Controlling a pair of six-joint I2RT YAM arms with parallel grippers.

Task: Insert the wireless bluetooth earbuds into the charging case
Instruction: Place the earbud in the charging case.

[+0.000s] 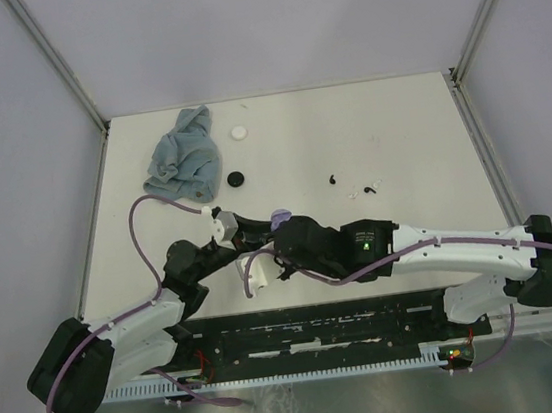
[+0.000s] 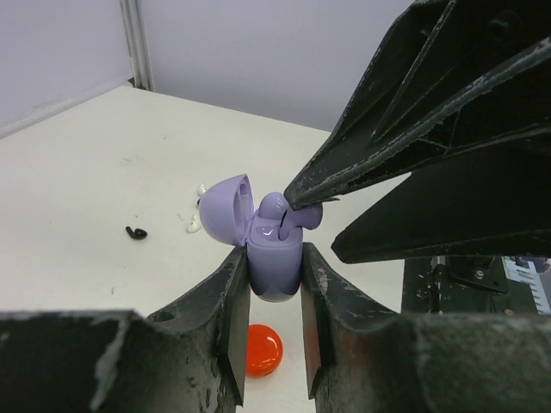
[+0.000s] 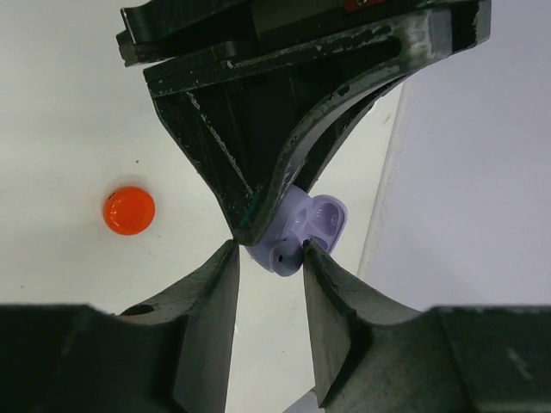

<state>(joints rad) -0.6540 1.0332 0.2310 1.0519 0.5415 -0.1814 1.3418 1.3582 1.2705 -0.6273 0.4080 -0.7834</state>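
Left wrist view: the left gripper (image 2: 274, 261) clamps the lavender charging case (image 2: 274, 277) upright, long axis vertical, its lid (image 2: 225, 211) hinged open to the left. A lavender earbud (image 2: 274, 206) sits stem-down in the case. The right gripper (image 2: 314, 225) hangs just beside it, jaws slightly parted.
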